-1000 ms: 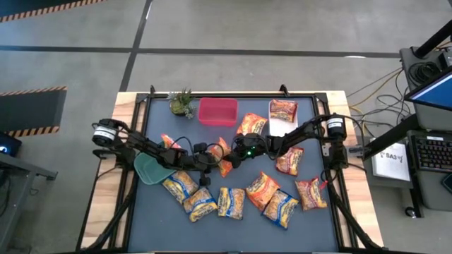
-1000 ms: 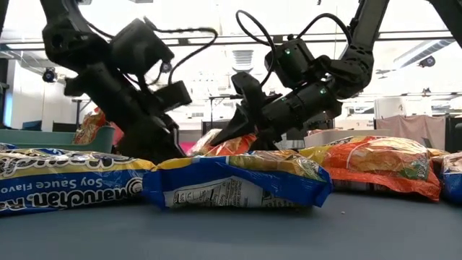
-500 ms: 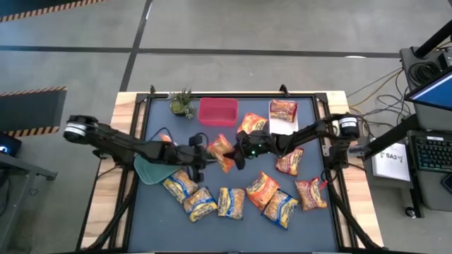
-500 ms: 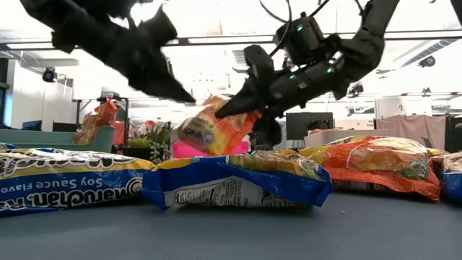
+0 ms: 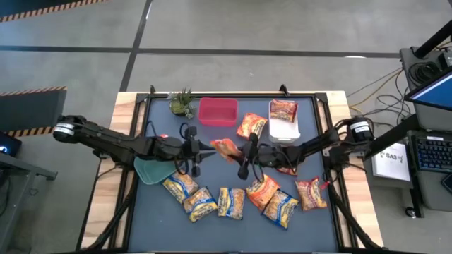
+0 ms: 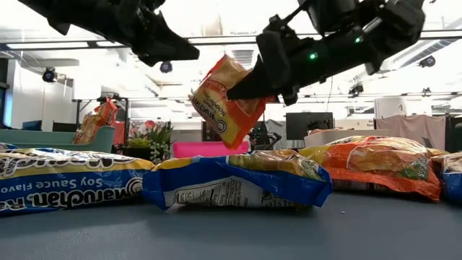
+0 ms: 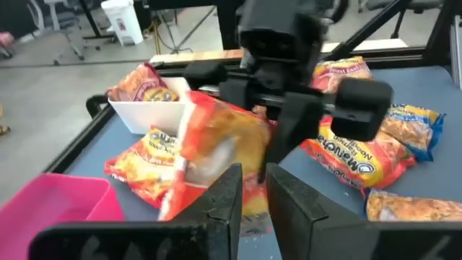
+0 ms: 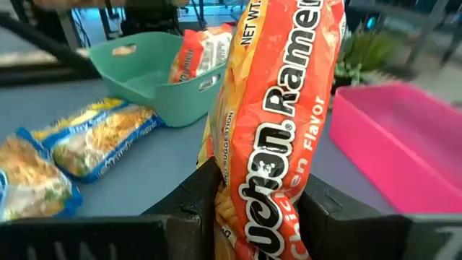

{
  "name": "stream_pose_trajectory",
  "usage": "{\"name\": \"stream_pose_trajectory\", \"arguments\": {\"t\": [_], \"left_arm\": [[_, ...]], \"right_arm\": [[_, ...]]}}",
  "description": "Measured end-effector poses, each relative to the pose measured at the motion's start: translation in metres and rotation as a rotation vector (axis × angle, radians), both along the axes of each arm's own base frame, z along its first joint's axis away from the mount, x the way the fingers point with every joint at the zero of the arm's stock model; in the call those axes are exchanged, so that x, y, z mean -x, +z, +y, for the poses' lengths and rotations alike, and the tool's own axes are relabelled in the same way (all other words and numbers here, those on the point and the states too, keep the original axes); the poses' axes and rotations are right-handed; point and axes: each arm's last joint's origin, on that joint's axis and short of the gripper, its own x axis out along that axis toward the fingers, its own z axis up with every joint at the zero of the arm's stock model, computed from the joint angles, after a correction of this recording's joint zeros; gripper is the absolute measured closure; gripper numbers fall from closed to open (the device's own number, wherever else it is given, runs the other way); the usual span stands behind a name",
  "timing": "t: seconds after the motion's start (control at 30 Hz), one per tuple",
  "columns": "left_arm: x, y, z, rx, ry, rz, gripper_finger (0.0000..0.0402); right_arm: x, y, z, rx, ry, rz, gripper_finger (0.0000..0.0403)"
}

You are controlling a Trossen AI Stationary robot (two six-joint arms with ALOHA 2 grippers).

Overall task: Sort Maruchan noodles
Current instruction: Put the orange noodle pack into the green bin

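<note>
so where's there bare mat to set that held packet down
Bare mat lies in front of the pink plastic bin and small green plant, near the teal bin, and along the table's front edge. The front row of yellow-and-blue packets is crowded. The right gripper holds the orange packet aloft.

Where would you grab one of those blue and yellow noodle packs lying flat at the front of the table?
Probably from straight above, pinching across the narrow width of the blue-and-yellow packet. It lies flat on the table with neighbours close alongside, so a side approach looks blocked, and its puffy middle gives fingers something to close on.
</note>
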Motion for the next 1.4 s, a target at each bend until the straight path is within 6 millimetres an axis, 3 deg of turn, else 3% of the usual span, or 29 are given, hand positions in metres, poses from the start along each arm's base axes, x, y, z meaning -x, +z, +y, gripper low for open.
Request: {"name": "stream_pose_trajectory", "arguments": {"t": [0.17,0.53,0.7,1.0,1.4], "left_arm": [[-0.003,0.002,0.0,-0.026,-0.009,-0.036,0.0314],[-0.011,-0.006,0.002,-0.113,0.037,-0.016,0.0187],[-0.017,-0.016,0.008,-0.13,0.038,0.023,0.0164],[-0.028,-0.029,0.011,-0.144,-0.019,0.034,0.0194],[-0.028,-0.027,0.011,-0.148,-0.025,0.03,0.0323]], "right_arm": [[-0.001,0.004,0.013,0.091,0.02,0.008,0.0295],[-0.001,0.005,0.013,0.088,0.022,0.008,0.0295],[-0.001,0.005,0.013,0.086,0.029,0.008,0.0295],[-0.001,0.004,0.013,0.084,0.029,0.014,0.0295],[-0.001,0.004,0.013,0.085,0.033,0.019,0.0286]]}}
